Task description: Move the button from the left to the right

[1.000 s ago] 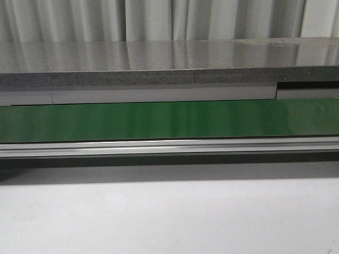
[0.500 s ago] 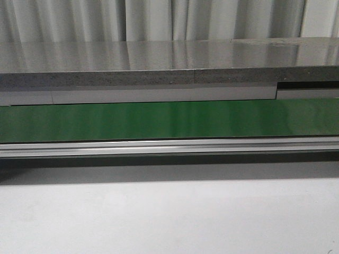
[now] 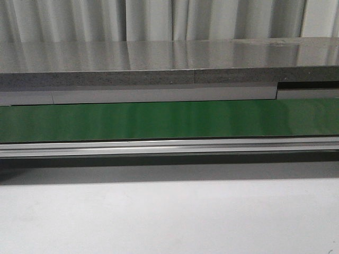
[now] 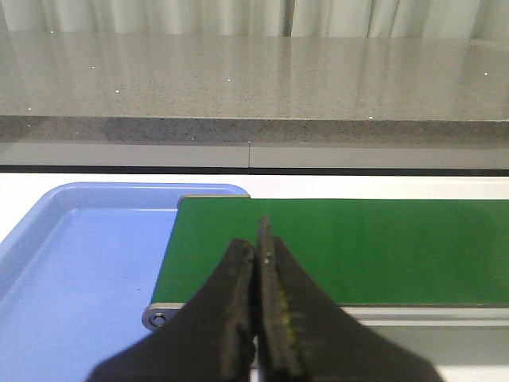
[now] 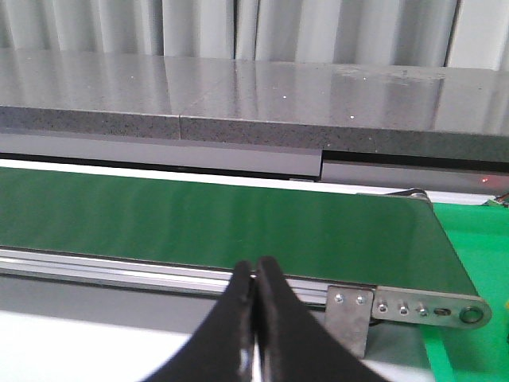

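1. Green and smooth, the conveyor belt (image 3: 169, 120) runs as a long flat band across the middle of the front view, with soft pale reflections on its surface.
2. Ribbed aluminium forms the rail (image 3: 169, 146) along the belt's near edge; below it lies a plain white table (image 3: 169, 217) filling the bottom of that frame.
3. Speckled grey stone, polished enough to mirror the curtain (image 3: 159, 18), makes up the counter (image 3: 159, 63) across the upper part of the front view.
4. In the left wrist view a blue plastic tray (image 4: 71, 263) with rounded corners sits at lower left, touching the belt's end, where a small roller shows.
5. In the right wrist view the belt's other end carries a metal bracket (image 5: 421, 306) with a row of screws at lower right; bright green surface lies beyond it at the frame's right edge.
6. No picture shows the button, so I cannot tell where it is or how it looks.
7. My left gripper (image 4: 256, 298) points out over the belt's tray end, its black fingers pressed together with nothing between them.
8. My right gripper (image 5: 254, 306) is held low before the rail, its smooth black fingers likewise pressed tip to tip, empty.
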{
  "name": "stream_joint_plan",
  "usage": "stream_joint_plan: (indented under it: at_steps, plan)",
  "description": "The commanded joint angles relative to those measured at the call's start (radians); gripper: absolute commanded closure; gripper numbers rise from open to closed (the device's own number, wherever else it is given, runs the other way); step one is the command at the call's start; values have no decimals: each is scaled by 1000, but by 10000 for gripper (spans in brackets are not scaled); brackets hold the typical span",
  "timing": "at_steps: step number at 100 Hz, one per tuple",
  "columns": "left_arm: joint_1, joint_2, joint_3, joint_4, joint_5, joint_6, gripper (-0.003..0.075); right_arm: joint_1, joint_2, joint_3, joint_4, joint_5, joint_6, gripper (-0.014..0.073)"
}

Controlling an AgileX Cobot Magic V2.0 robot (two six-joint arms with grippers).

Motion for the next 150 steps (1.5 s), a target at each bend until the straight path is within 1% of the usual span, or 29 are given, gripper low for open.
stream_joint_plan:
  at_steps: [1, 13, 40, 50, 54, 150]
  plan:
    - [-17, -37, 17, 54, -124, -76, 741, 2, -19, -16, -14, -84, -1, 662]
    - [-17, -120, 88, 50, -179, -85, 741, 2, -19, -16, -14, -84, -1, 662]
    - [-15, -307, 197, 50, -183, -85, 741, 2, -19, -16, -14, -84, -1, 662]
    - [-15, -303, 223, 50, -210, -85, 741, 2, -19, -16, -14, -82, -1, 662]
    - [-15, -303, 223, 50, -190, -85, 741, 2, -19, -16, -14, -82, -1, 662]
    - [-15, -303, 223, 52, -192, -85, 741, 2, -19, -16, -14, -82, -1, 662]
